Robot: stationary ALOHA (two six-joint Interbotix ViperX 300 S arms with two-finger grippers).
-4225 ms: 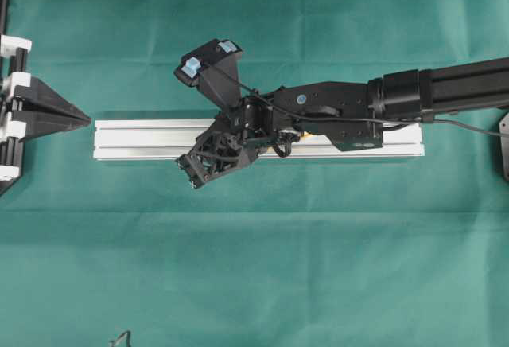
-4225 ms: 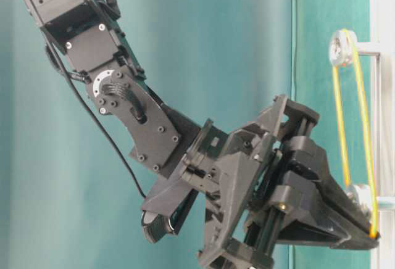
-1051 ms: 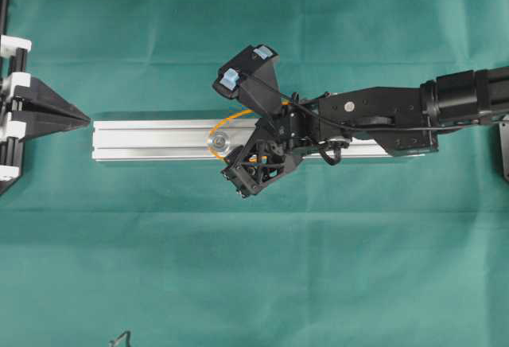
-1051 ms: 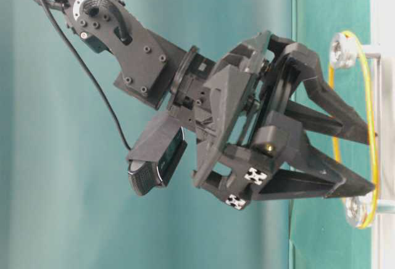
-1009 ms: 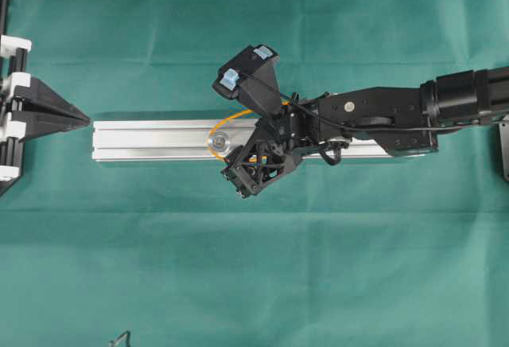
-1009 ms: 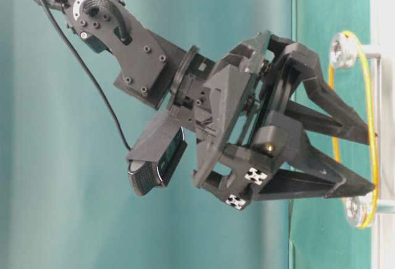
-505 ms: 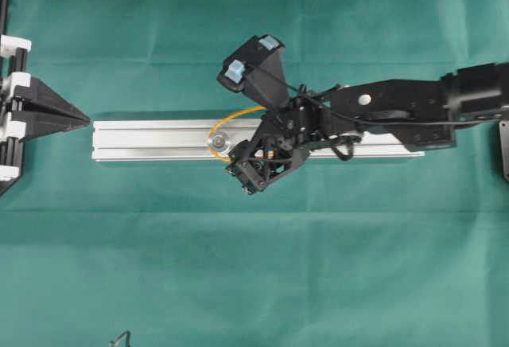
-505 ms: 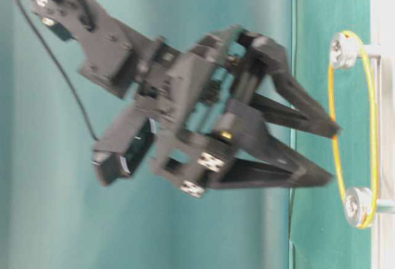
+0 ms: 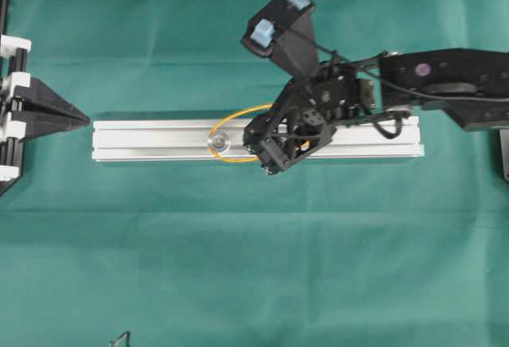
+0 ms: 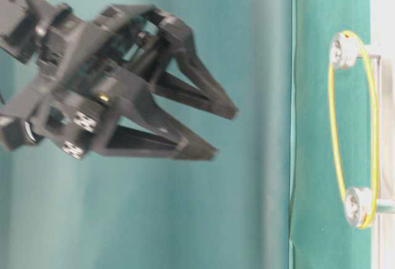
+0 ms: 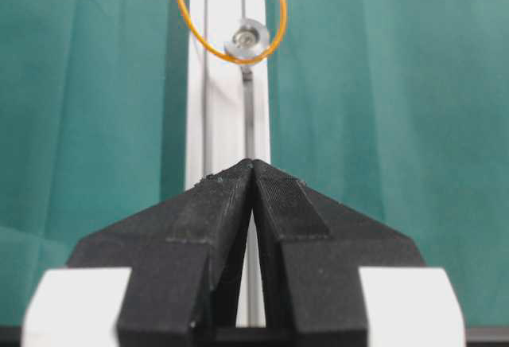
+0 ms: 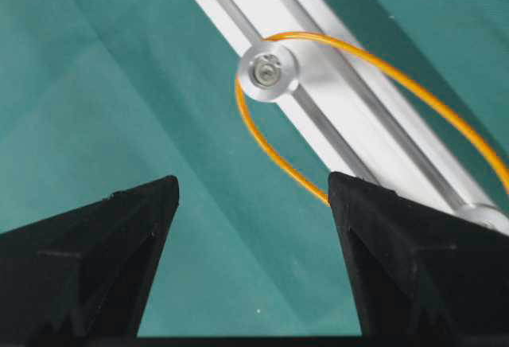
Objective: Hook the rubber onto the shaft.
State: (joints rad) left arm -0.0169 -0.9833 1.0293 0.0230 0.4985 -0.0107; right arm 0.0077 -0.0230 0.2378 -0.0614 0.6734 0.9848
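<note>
The rubber (image 9: 231,159), a thin orange loop, runs round two silver shafts on the aluminium rail (image 9: 143,140). From above only the left shaft (image 9: 217,138) shows; the other lies under the right arm. The table-level view shows the rubber (image 10: 334,134) stretched between the upper shaft (image 10: 341,49) and the lower shaft (image 10: 355,206). My right gripper (image 10: 223,133) hangs open and empty, well away from the band. Its wrist view looks past the spread fingers (image 12: 253,184) at both shafts (image 12: 268,71) and the rubber (image 12: 270,152). My left gripper (image 9: 83,116) rests shut at the rail's left end.
A green cloth (image 9: 254,267) covers the table. The left arm's black frame (image 9: 4,13) stands along the left edge. A small black wire piece (image 9: 119,337) lies at the bottom edge. A dark fixture (image 9: 504,148) sits at the right edge.
My right gripper has drawn its fingers out of the loop and lifted up and to the right. The rubber stays round both shafts. The left gripper has not moved.
</note>
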